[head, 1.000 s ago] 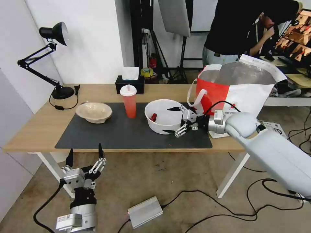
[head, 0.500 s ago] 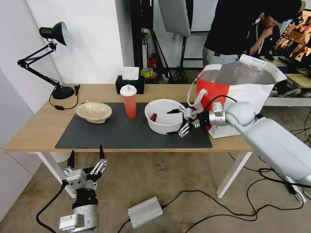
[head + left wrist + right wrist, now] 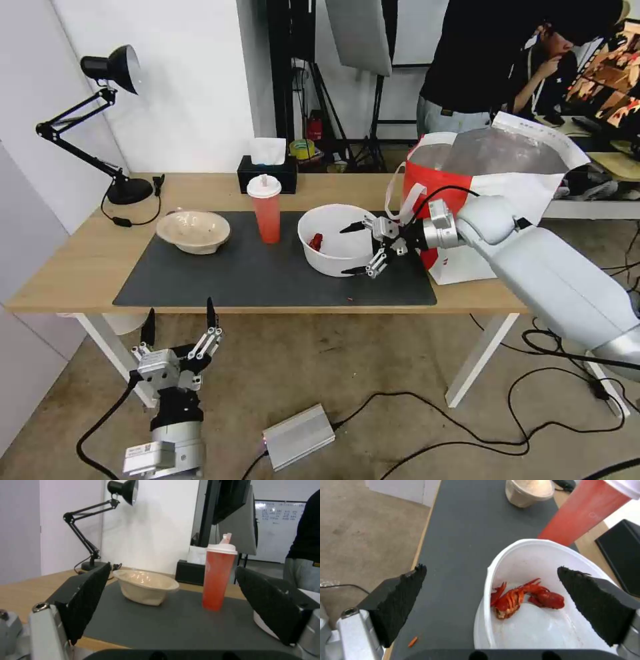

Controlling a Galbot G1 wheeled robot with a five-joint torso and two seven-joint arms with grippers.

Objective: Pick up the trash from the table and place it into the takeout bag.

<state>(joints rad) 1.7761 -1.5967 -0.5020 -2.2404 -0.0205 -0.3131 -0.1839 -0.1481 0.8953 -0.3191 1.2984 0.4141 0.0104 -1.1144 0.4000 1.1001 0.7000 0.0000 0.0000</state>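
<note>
On the dark mat of the table (image 3: 80, 267) stand a shallow beige bowl (image 3: 193, 231) (image 3: 146, 586) (image 3: 529, 491), a red drink cup (image 3: 266, 209) (image 3: 218, 576) (image 3: 586, 508) with a white lid, and a large white bowl (image 3: 337, 239) (image 3: 536, 597) holding red crayfish scraps (image 3: 525, 597). My right gripper (image 3: 355, 249) (image 3: 491, 606) is open, one finger over the white bowl's inside and the other outside its near right rim. The takeout bag (image 3: 493, 193) stands open at the table's right end. My left gripper (image 3: 178, 323) (image 3: 173, 605) is open in front of the table's front edge.
A black tissue box (image 3: 267, 172) sits behind the cup and a black desk lamp (image 3: 100, 120) stands at the back left. A small red scrap (image 3: 353, 301) lies on the mat's front edge. A silver box (image 3: 298, 437) and cables lie on the floor.
My right gripper has moved down slightly and shifted left toward the white bowl, now straddling its right rim. The left arm has barely moved.
</note>
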